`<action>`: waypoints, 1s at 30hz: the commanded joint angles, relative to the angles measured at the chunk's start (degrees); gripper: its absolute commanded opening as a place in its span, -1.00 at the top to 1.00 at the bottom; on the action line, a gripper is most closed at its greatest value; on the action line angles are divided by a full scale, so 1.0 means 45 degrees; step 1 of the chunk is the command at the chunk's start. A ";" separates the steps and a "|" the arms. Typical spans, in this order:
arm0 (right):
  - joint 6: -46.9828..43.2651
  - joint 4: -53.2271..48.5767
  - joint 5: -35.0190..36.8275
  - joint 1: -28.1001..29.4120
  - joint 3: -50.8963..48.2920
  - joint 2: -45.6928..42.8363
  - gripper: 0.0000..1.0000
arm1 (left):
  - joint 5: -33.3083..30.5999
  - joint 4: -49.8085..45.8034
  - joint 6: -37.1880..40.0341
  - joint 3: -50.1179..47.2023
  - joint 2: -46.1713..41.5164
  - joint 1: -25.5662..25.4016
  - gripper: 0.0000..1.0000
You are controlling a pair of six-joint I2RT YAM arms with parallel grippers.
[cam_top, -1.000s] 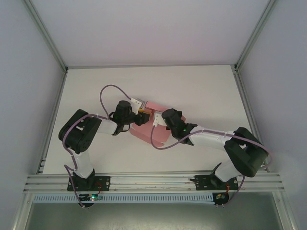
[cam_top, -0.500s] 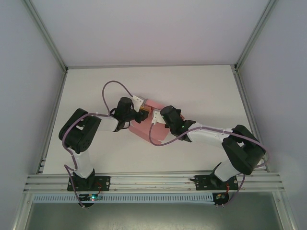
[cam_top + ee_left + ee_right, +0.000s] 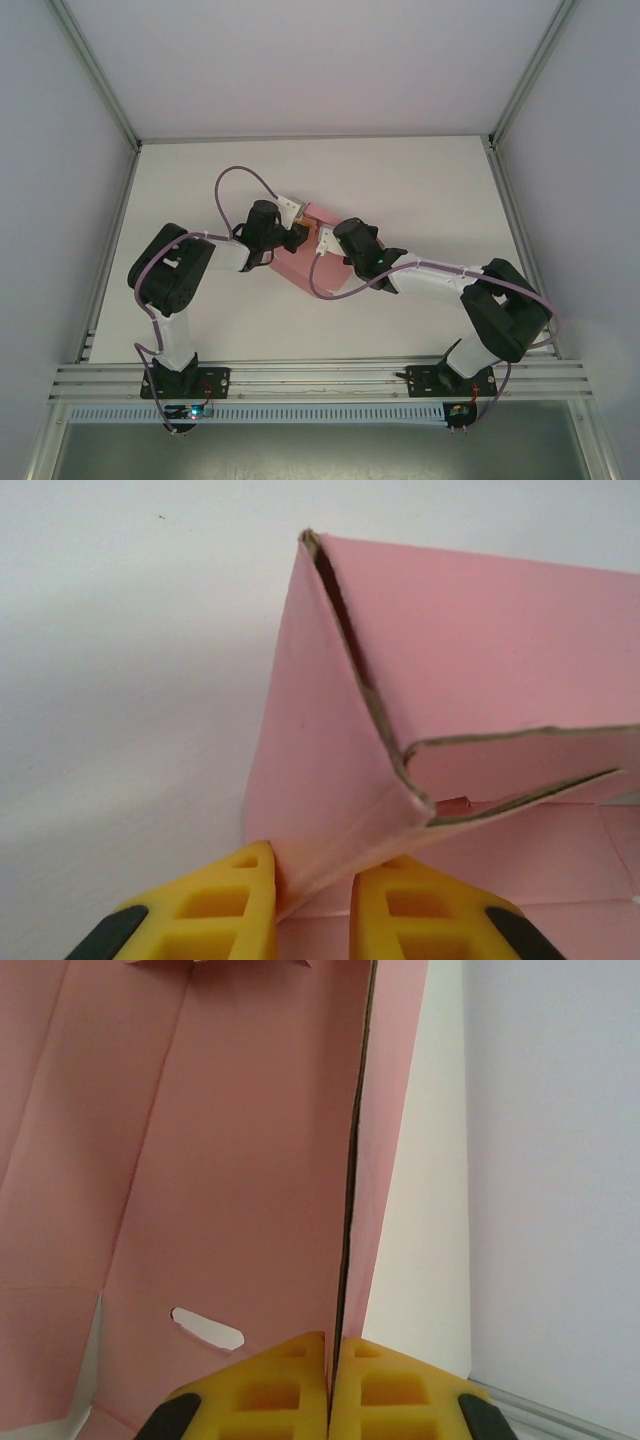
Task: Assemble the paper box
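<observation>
At the centre of the table (image 3: 430,200) we note the paper box (image 3: 303,272) part-raised, the left gripper (image 3: 313,900) pinching a folded corner at its 10 o'clock and the right gripper (image 3: 330,1345) clamped on an upright wall near 1 o'clock, while the base lies flat with its slot (image 3: 207,1328) unfilled, so we judge most folding and tucking remains.

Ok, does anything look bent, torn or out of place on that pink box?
Nothing torn or spilled. The light-pink card box is half-folded: above the left claw, the corner where two flaps meet gapes instead of sitting flush, its edge slightly wavy. That may just be mid-assembly.
</observation>
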 commanded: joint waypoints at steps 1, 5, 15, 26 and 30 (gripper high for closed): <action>0.0255 -0.2516 -0.3448 0.0401 -0.0438 0.0654 1.00 | 0.0209 0.1248 -0.0391 0.0257 0.0090 -0.0530 0.92; 0.0262 -0.3061 -0.3819 0.0381 -0.0315 0.0573 1.00 | -0.0197 0.1056 0.0045 -0.0230 -0.0547 -0.0484 0.55; 0.0264 -0.3751 -0.4691 0.0420 0.0017 0.0669 1.00 | -0.1442 -0.0384 0.0324 -0.1305 -0.1767 0.0489 0.26; 0.0328 -0.4345 -0.5343 0.0293 0.0383 0.0883 1.00 | -0.1583 -0.0580 0.1175 -0.1407 -0.2382 0.0807 -0.03; 0.0251 -0.4332 -0.5334 0.0225 0.0509 0.1143 1.00 | -0.0328 -0.0603 0.1536 -0.0711 -0.1961 0.0865 -0.09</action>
